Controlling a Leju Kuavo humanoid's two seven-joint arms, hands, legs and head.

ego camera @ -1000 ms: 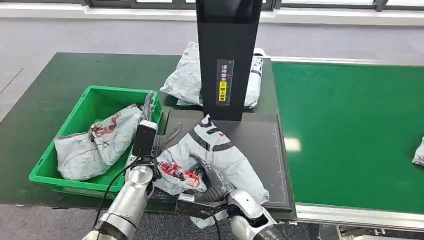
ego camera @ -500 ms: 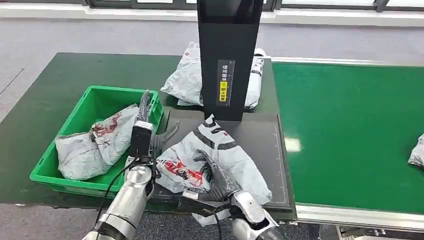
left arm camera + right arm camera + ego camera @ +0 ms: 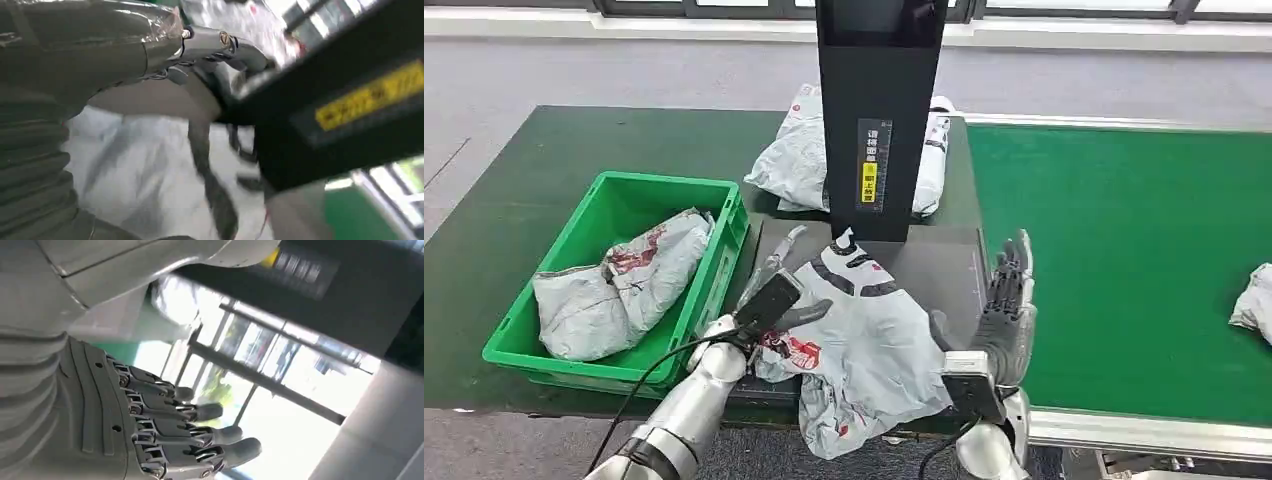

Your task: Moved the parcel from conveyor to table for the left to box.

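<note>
1. Nearest me, the parcel [image 3: 859,340] lies on the black mat [image 3: 944,270] at the table's front, its lower flap drooping over the edge. I judge it a light, soft poly mailer, crumpled and slippery; it will sag and fold when lifted.
2. My left hand [image 3: 774,300] is moving, open, over the parcel's left edge, thumb across the red-printed corner. It isn't pinching the film, but whether it touches it I cannot tell; the left wrist view is blurred.
3. My right hand [image 3: 1004,300] stands upright just beside the parcel's right side, fingers straight and apart, holding nothing.
4. I'd take hold at the bunched, red-printed corner, where a fold gives the fingers purchase, not on the flat slick middle.
5. Left of the mat, the green box [image 3: 609,355] holds another grey bag [image 3: 619,285].
6. Farther back, the black stand [image 3: 879,110] hides the middle of a third bag [image 3: 789,160].
7. On the conveyor [image 3: 1124,250], one more bag [image 3: 1254,300] is cut off at the frame's edge.
</note>
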